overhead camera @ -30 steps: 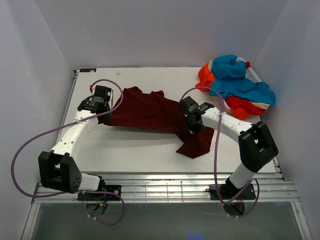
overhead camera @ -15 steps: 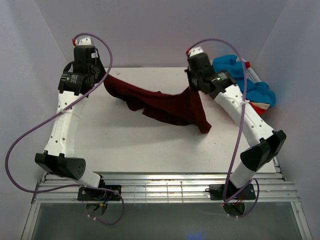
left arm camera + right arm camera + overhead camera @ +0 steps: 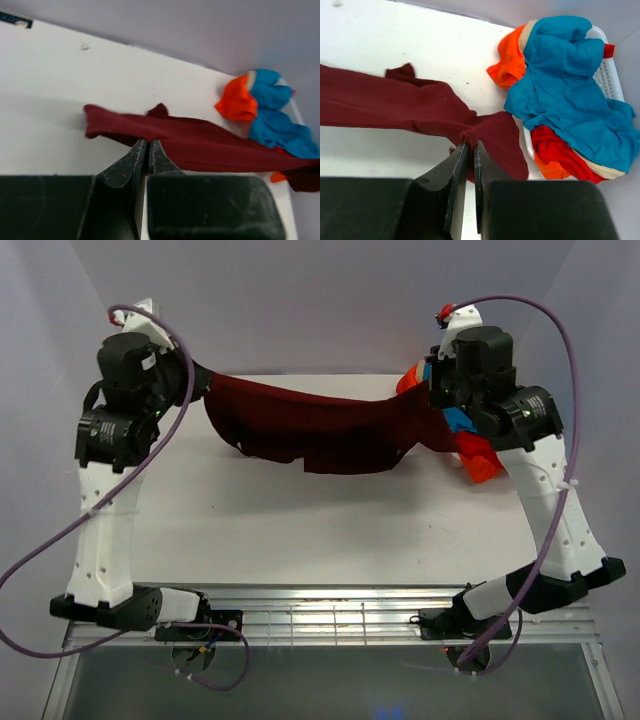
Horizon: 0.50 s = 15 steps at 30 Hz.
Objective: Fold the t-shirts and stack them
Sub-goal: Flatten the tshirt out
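The dark maroon t-shirt (image 3: 320, 425) hangs stretched in the air between both arms, sagging in the middle above the white table (image 3: 300, 520). My left gripper (image 3: 200, 375) is shut on its left end, seen in the left wrist view (image 3: 148, 142). My right gripper (image 3: 432, 408) is shut on its right end, seen pinching a bunched bit of cloth in the right wrist view (image 3: 470, 142). The maroon shirt also shows in both wrist views (image 3: 200, 145) (image 3: 395, 105). The orange-red and turquoise-blue t-shirts (image 3: 570, 90) lie piled at the far right.
The pile of orange and blue shirts (image 3: 265, 107) rests in a white basket (image 3: 610, 75) at the table's far right corner, partly hidden behind my right arm in the top view (image 3: 478, 455). Grey walls enclose the table on three sides.
Both arms have risen and spread apart, lifting the maroon shirt off the table and stretching it wide between them. One second ago it lay on the table.
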Available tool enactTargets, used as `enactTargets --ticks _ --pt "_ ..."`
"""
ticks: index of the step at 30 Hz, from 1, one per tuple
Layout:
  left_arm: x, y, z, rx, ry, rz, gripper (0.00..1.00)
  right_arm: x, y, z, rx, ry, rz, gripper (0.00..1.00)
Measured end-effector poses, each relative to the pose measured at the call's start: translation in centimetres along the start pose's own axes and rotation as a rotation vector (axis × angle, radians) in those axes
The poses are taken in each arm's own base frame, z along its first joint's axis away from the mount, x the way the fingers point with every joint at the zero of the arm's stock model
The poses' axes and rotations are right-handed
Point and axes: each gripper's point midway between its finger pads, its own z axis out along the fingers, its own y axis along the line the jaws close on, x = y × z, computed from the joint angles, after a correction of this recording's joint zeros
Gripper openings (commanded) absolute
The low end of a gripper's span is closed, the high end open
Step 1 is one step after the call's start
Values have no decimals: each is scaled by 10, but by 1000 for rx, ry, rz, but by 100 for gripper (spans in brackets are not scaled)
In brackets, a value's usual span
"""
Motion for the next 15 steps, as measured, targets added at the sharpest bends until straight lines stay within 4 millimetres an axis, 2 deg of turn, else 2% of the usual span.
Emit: enactTargets --ticks 2,4,7,11,13,15 --pt "-14 -16 -38 96 -57 -14 0 -4 3 -24 -54 -39 7 13" --pt "-31 -33 -84 199 -133 -30 0 -19 2 -58 -106 -124 20 10" --pt "-71 -62 -166 375 -285 -48 0 -48 -7 -127 -168 -302 46 8" --pt "-106 -94 -254 591 -433 -50 0 -92 -21 -216 -233 -564 83 8" --pt "-108 -105 -285 685 -459 -52 0 -110 -27 -263 -275 -706 99 8" --pt "-105 -113 -303 754 -453 -55 0 -121 -29 -300 -321 -821 114 8"
